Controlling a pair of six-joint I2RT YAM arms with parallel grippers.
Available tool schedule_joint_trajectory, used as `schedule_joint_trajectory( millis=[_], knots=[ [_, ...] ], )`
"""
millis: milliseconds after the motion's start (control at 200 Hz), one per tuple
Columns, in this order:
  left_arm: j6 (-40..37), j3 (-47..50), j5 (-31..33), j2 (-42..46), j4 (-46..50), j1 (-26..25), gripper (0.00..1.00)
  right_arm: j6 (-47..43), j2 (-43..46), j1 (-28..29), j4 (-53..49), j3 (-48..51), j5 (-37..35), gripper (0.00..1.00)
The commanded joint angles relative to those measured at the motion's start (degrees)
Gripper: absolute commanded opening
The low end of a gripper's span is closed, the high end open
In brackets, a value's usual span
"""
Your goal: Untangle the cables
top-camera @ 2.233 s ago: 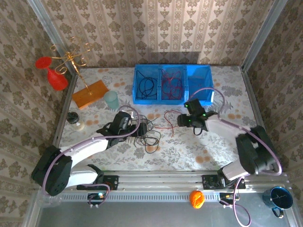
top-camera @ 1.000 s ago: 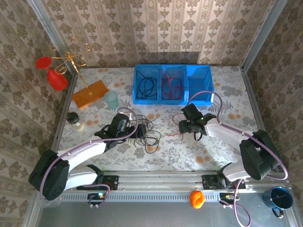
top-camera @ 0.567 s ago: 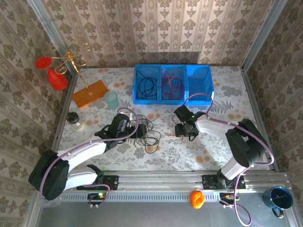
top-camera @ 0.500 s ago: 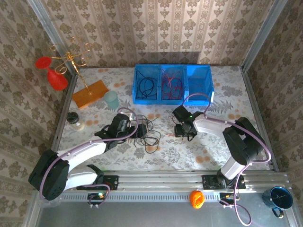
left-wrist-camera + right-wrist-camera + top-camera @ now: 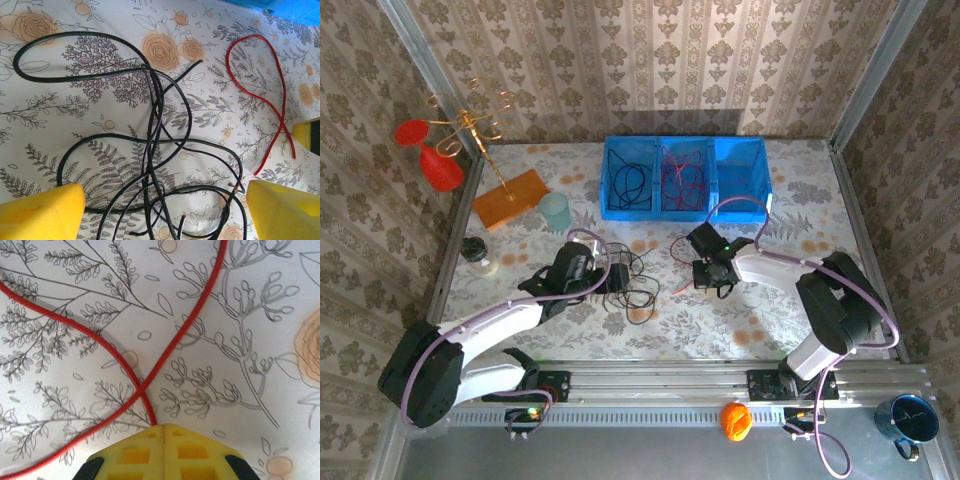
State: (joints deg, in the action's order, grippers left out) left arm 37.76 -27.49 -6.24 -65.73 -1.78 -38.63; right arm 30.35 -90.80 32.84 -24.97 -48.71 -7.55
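Right wrist view: the right gripper's yellow pads are pressed together, holding nothing, just above the red cable, which crosses over itself on the flowered table. Left wrist view: the left gripper stands wide open, holding nothing, over the tangled black cables; the red cable lies just right of them.

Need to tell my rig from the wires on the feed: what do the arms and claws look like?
The left arm and right arm have white links, black joints and a looping pale lilac hose each. The left claw and right claw carry blocky yellow finger pads; the right ones show square recesses.
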Motion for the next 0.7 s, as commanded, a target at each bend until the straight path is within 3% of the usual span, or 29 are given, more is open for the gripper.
schedule_joint_trajectory(
  millis=[0,175,240,415,695],
  knots=[
    [-0.15,-0.52,0.12,0.77,0.33,-0.15,0.85,-0.62,5.7,-0.32,-1.91,0.9,-2.06,0.0],
    [-0.19,-0.55,0.2,0.87,0.3,-0.19,0.85,-1.47,10.66,-0.31,-2.76,0.98,-2.03,0.0],
    [-0.18,-0.71,0.24,0.65,0.17,-0.21,0.85,-1.0,9.78,-0.39,-3.56,-0.21,-1.73,0.33],
    [-0.14,-1.34,-0.22,-0.01,0.18,-0.22,0.85,0.69,1.08,-0.38,-2.58,-3.56,0.11,0.5],
    [0.05,-0.21,-0.18,0.85,0.48,-0.27,0.85,-1.19,-9.29,-0.81,-1.52,-9.08,0.38,0.53]
  ],
)
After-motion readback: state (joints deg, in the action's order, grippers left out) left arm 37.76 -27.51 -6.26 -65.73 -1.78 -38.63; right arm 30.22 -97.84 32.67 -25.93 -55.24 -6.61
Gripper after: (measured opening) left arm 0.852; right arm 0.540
